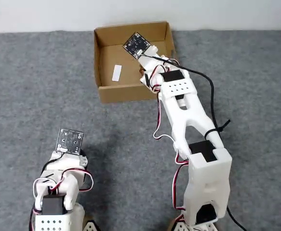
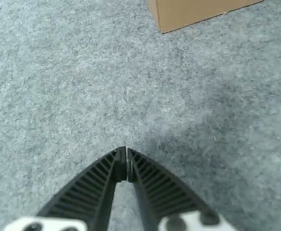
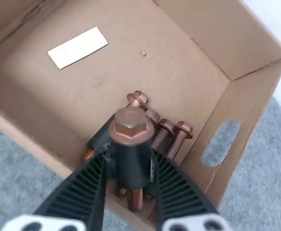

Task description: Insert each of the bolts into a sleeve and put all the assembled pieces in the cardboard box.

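Bolt [image 3: 129, 126] in sleeve [image 3: 128, 166], head facing wrist camera, gripped by right claw [image 3: 127, 161]

Bolt [image 3: 130, 126] in black sleeve [image 3: 129, 166] (upright), over cardboard box [image 3: 212, 33] — gripped

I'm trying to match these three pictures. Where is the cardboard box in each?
High view: the cardboard box sits open at the far edge of the grey mat, under the right arm.
Left wrist view: one corner of it, beyond the shut left tool.
Right wrist view: its open inside, just below the right tool holding a sleeved bolt.
Shared landmark: the white label on the box floor, in the high and right wrist views.
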